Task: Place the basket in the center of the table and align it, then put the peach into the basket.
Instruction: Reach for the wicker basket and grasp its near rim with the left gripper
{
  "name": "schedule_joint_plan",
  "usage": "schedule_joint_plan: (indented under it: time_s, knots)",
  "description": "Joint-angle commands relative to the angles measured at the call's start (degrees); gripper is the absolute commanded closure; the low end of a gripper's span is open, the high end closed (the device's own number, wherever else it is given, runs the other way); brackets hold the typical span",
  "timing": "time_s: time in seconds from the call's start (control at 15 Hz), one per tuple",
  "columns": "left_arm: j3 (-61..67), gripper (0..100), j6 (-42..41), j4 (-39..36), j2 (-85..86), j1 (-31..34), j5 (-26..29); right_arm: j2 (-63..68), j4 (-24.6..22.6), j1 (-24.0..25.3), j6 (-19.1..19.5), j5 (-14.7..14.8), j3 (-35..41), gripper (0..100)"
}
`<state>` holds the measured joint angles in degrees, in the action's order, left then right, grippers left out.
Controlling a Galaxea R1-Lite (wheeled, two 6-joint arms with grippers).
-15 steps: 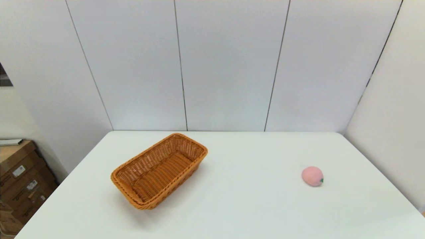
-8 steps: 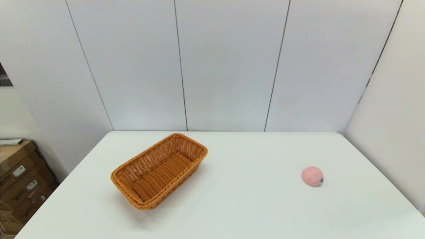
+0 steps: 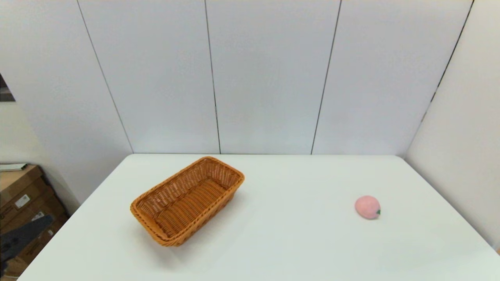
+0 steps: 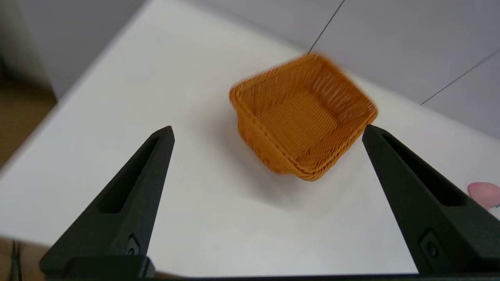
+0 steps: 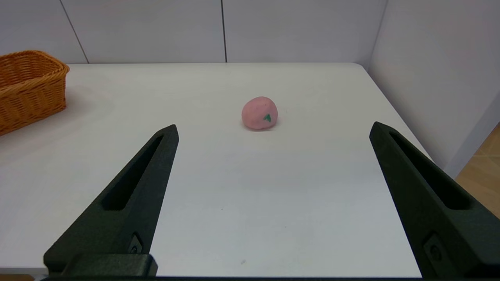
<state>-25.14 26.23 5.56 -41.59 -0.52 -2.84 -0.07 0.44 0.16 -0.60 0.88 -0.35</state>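
The orange-brown wicker basket (image 3: pixel 187 201) lies empty and skewed on the left half of the white table (image 3: pixel 293 242). On the right half rests the pink peach (image 3: pixel 367 207), its green stem tip toward me. My left gripper (image 3: pixel 27 233) shows at the lower left, beside the table's left edge and well short of the basket. In the left wrist view the left gripper (image 4: pixel 267 128) is open and empty, with the basket (image 4: pixel 302 117) ahead. My right gripper (image 5: pixel 274 125) is open near the table's front, the peach (image 5: pixel 259 112) ahead of it and apart.
Cardboard boxes (image 3: pixel 23 203) are stacked on the floor left of the table. White wall panels close off the back and right sides. The basket's end (image 5: pixel 27 88) shows far off in the right wrist view.
My left gripper has come into the head view at the lower left corner. Basket and peach have not moved.
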Motion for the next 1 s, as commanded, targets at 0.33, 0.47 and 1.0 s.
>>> schedule_joint_plan:
  time_s: [0.33,0.47,1.0]
  knots:
    - [-18.5,0,25.0,5.3,-55.5,-6.9,4.7,0.1,0.0,0.0,0.0,0.0,0.0,0]
    - [-20.3,0,27.0,5.9,-58.8,-7.6,7.6,0.0,0.0,0.0,-0.1,0.0,0.0,0]
    - [-22.1,0,30.4,2.4,-67.0,-8.1,8.5,0.1,0.0,0.0,-0.2,0.0,0.0,0]
